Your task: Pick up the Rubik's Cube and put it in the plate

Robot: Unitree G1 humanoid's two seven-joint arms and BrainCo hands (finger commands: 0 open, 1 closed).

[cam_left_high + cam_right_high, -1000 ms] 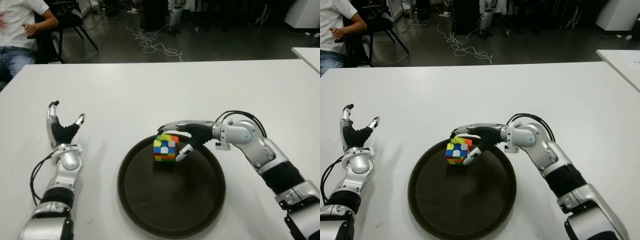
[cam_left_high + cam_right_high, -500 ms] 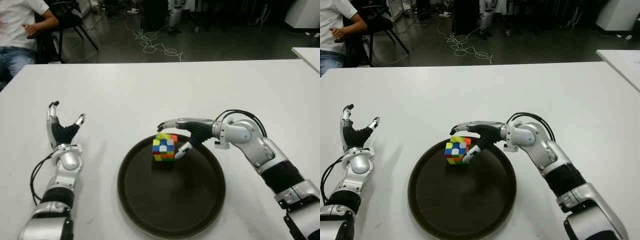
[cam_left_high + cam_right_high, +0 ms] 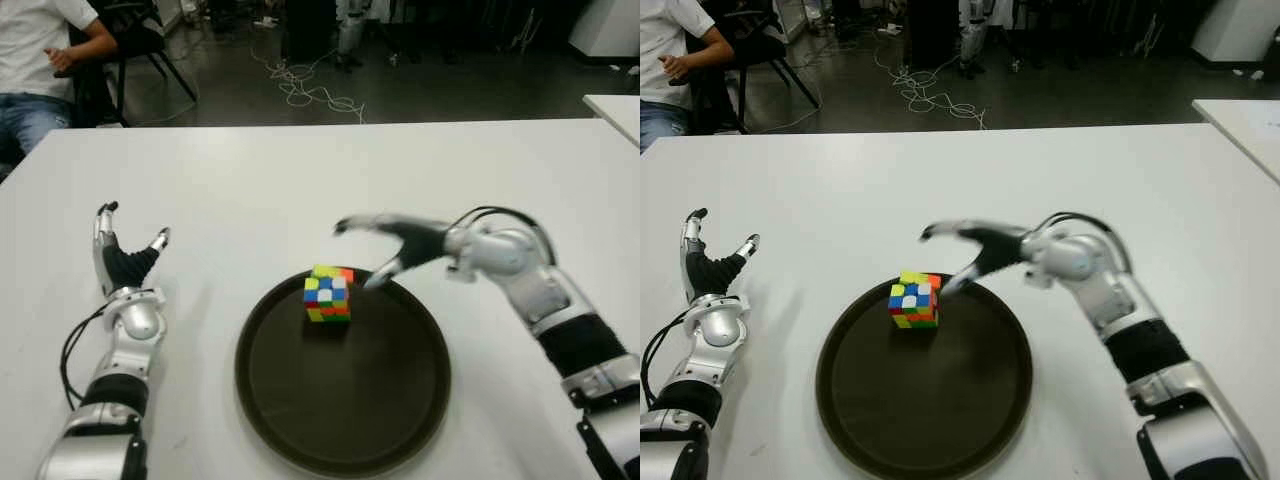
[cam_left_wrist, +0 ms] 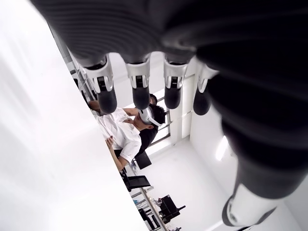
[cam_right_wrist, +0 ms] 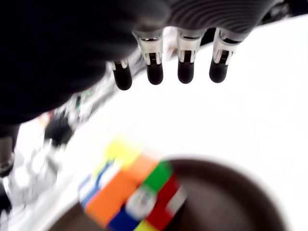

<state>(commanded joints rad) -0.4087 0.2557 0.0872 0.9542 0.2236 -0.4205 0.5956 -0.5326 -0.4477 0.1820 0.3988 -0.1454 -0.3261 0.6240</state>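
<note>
Eye views: no writing is legible anywhere. The Rubik's Cube (image 3: 328, 293), scrambled in yellow, blue, white, green, orange and red, sits inside the dark round plate (image 3: 343, 432), near its far rim. The right hand (image 3: 392, 245), fingers spread and empty, hangs just beside the cube on its right, apart from it. The left hand (image 3: 122, 262) shows well to the plate's left, fingers apart.

Left wrist view: four straight fingers (image 4: 140, 91) hold nothing.

Right wrist view: extended fingers (image 5: 185, 62) stand clear of the cube below them.

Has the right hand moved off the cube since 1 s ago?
Yes. The right hand has lifted up and back from the Rubik's Cube, which sits alone on the plate.
</note>
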